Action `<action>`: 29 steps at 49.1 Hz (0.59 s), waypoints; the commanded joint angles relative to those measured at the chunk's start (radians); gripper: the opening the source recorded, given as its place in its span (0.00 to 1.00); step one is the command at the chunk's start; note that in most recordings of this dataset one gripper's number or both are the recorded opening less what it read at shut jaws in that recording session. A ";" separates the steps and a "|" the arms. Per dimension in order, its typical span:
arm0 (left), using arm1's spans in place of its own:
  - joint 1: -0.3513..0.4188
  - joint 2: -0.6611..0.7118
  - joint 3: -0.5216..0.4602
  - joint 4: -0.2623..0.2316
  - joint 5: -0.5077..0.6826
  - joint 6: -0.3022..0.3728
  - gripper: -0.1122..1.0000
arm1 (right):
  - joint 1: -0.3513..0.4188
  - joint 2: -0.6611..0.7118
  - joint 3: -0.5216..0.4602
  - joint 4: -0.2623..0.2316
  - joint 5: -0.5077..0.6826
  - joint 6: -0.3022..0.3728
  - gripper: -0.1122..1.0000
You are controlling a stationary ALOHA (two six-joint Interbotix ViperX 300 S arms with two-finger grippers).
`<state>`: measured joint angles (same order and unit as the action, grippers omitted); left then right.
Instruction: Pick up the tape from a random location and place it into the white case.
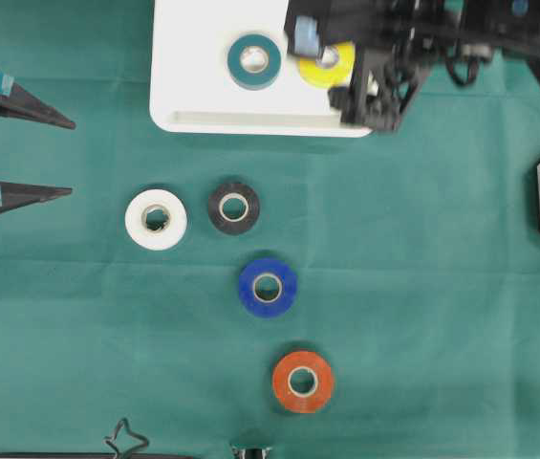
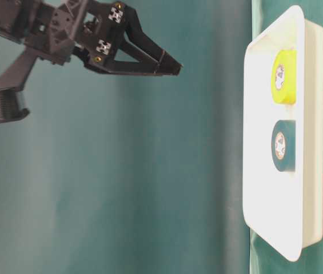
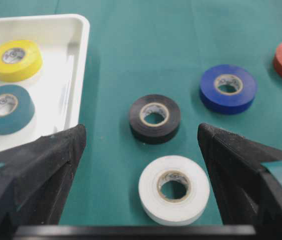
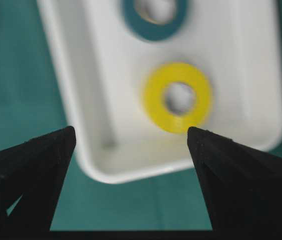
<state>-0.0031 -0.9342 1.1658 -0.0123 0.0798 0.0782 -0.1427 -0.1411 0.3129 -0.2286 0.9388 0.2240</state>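
Only the overhead view shows the red tape roll [image 1: 302, 382] whole on the table, while the right wrist view shows the right pincer [image 4: 131, 137] spread empty above the yellow roll [image 4: 178, 97] in the white case [image 4: 96, 100], and the left pincer [image 3: 141, 135] stands spread too.

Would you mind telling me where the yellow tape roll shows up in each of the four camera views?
Overhead: yellow tape roll near the top, partly under the right arm, inside the white case.
Table-level: upper right, lying in the case.
Left wrist: upper left, in the case.
Right wrist: centre, blurred, in the case.
Shared landmark: the teal tape roll beside it.
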 commanded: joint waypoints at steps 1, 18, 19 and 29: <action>-0.002 0.006 -0.011 -0.002 -0.008 -0.002 0.96 | 0.054 -0.023 -0.011 -0.003 -0.018 0.017 0.91; -0.002 0.006 -0.011 -0.002 -0.008 -0.002 0.96 | 0.089 -0.069 0.035 -0.015 -0.083 0.029 0.91; -0.002 0.006 -0.009 -0.002 -0.008 -0.002 0.96 | 0.089 -0.078 0.044 -0.015 -0.094 0.029 0.91; -0.002 0.005 -0.009 -0.002 -0.008 -0.002 0.96 | 0.086 -0.218 0.173 -0.015 -0.209 0.038 0.91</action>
<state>-0.0031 -0.9342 1.1674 -0.0107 0.0798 0.0782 -0.0568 -0.2899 0.4602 -0.2408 0.7670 0.2577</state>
